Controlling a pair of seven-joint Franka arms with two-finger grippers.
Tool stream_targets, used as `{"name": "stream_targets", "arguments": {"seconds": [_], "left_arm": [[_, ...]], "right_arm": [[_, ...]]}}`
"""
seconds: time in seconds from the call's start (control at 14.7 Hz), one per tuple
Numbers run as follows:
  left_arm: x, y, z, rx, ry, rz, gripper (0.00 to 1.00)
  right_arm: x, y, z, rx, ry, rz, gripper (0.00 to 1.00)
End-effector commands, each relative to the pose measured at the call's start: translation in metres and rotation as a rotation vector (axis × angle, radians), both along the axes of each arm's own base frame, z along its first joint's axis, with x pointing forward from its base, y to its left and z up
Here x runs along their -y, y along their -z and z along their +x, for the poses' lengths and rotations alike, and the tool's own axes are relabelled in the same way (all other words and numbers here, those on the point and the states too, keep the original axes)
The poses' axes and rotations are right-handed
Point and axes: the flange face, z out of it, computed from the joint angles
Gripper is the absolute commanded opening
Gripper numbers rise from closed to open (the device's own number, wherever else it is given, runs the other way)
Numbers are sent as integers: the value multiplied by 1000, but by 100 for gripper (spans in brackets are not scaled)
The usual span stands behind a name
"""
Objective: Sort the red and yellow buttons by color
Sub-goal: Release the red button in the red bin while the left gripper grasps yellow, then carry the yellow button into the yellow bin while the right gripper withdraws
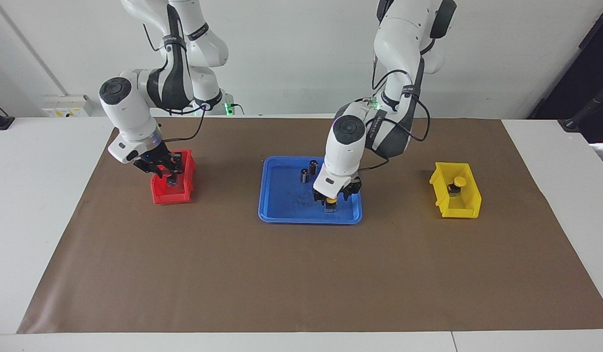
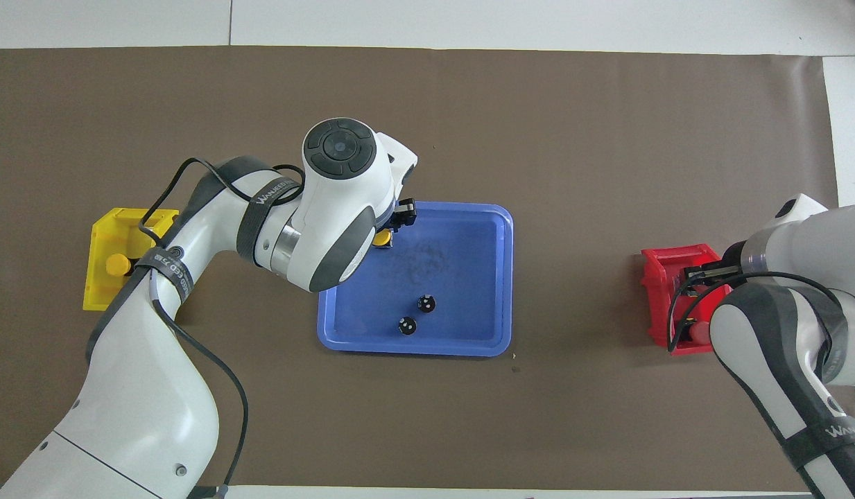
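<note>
Yellow button (image 1: 331,201) half-hidden, seemingly between jaws

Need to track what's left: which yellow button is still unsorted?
The yellow button in the blue tray, under the left hand, capped yellow. The other yellow button already sits in the yellow bin.

- I see the blue tray (image 2: 496,277) at mat centre, holding two dark cylinders (image 2: 417,314) toward its 6 o'clock edge.
- A yellow button (image 2: 383,238) shows at the tray's 10 o'clock corner, partly under the left arm.
- Yellow bin (image 2: 105,235) at 9 o'clock holds another yellow-capped button (image 2: 116,264).
- Red bin (image 2: 659,277) at 3 o'clock.
</note>
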Motion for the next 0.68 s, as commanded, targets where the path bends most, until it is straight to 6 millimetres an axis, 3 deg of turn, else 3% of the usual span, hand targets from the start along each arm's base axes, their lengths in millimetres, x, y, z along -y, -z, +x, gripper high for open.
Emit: {"name": "stream_targets", "arguments": {"seconds": [0.0, 0.2, 0.48, 0.61], "left_arm": [[4, -7, -1, -14, -18, 0, 65], [5, -10, 0, -8, -31, -5, 50], [2, -15, 3, -4, -41, -14, 17], [2, -18, 2, -8, -47, -23, 6]], "right_arm": [[1, 10, -15, 28, -14, 10, 20], [1, 14, -17, 36, -14, 9, 20], [12, 22, -17, 33, -18, 9, 23], [11, 22, -17, 31, -16, 10, 44]]}}
